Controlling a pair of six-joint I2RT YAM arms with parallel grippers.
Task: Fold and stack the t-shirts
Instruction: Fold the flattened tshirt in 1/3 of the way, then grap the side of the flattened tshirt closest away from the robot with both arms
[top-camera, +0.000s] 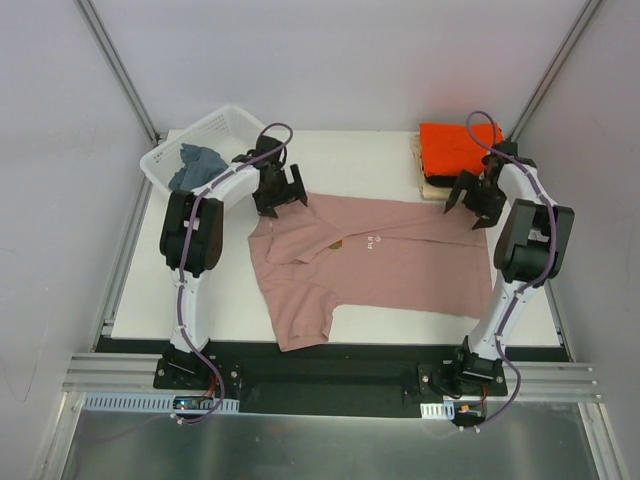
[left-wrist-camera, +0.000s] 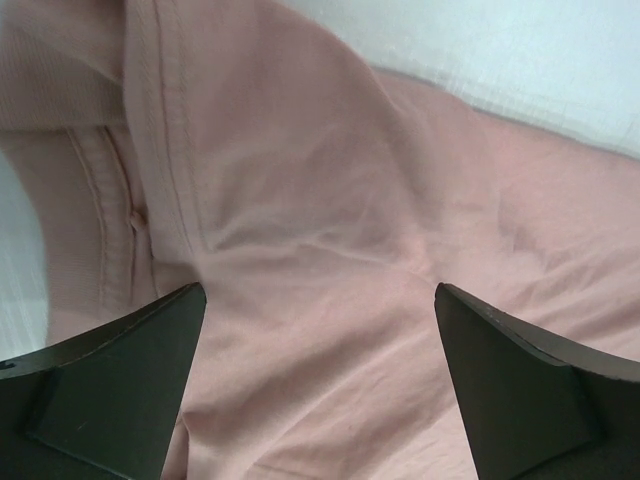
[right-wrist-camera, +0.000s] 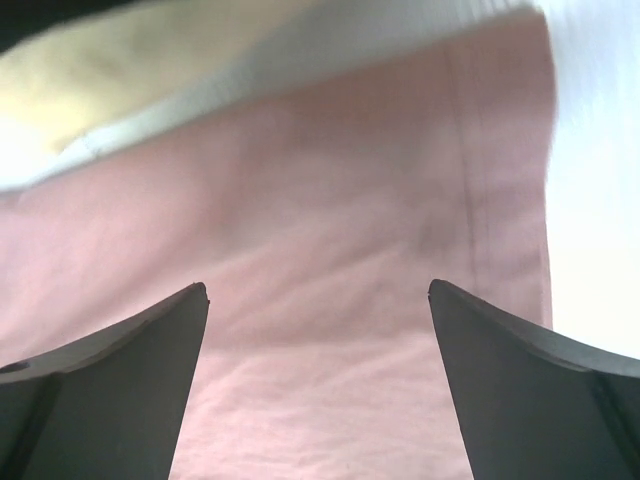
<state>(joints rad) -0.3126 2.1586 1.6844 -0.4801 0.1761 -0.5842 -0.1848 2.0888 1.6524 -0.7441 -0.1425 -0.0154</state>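
Now, pink t-shirt (top-camera: 370, 255): mid-table, far side and sleeve already folded in, collar left, hem right, probably being folded.
Left gripper (top-camera: 283, 203): jaws wide, over the far shoulder.
Right gripper (top-camera: 470, 208): jaws wide, over the far hem corner, probably just after letting go of the folded-over far side.
Folded stack (top-camera: 455, 150): far right corner, orange on top.

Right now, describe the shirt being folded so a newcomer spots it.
On the white table, look at the middle: the dusty-pink t-shirt lies partly folded, its far side turned in. Unlike the folded orange shirt stacked at the far right corner, it is only partly folded and bears a small chest mark.
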